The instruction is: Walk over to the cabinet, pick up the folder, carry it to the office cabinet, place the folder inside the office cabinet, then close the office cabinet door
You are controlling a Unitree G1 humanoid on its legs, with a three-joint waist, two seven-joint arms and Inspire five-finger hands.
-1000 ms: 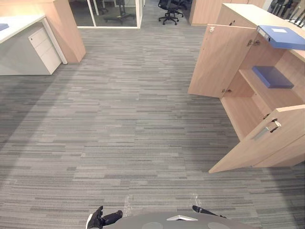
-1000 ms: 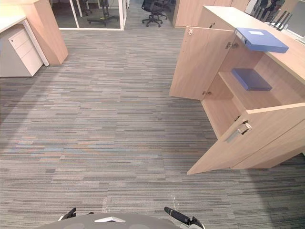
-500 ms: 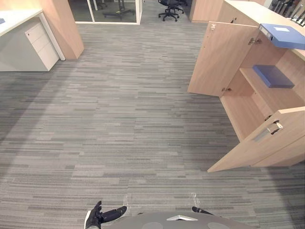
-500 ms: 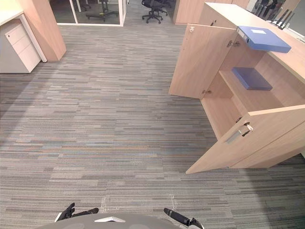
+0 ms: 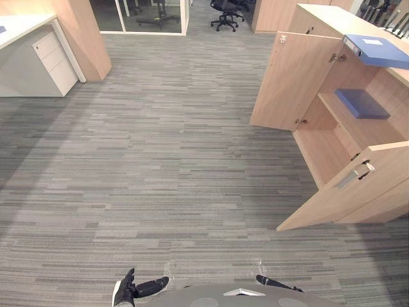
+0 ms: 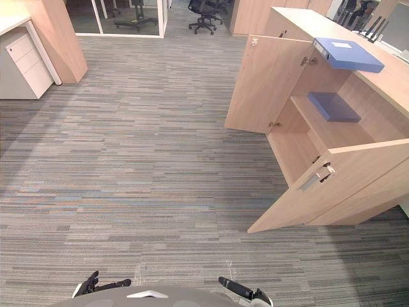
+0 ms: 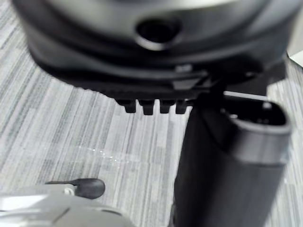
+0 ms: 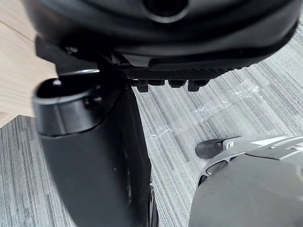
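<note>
Fingers [image 5: 156,283] of our left hand [image 5: 134,291] and right hand [image 6: 239,289] hang straight and empty over the grey carpet [image 5: 160,160], while we see a thick blue folder [image 5: 377,50] lying atop the open cabinet [image 5: 294,77] to our right, well apart from both, and a flat blue folder [image 5: 362,102] on its shelf

Bright, uneven indoor light across the carpet [image 5: 160,160].

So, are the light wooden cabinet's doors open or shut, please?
Open: the far door and near door stand swung outward, exposing the inner shelf.
</note>
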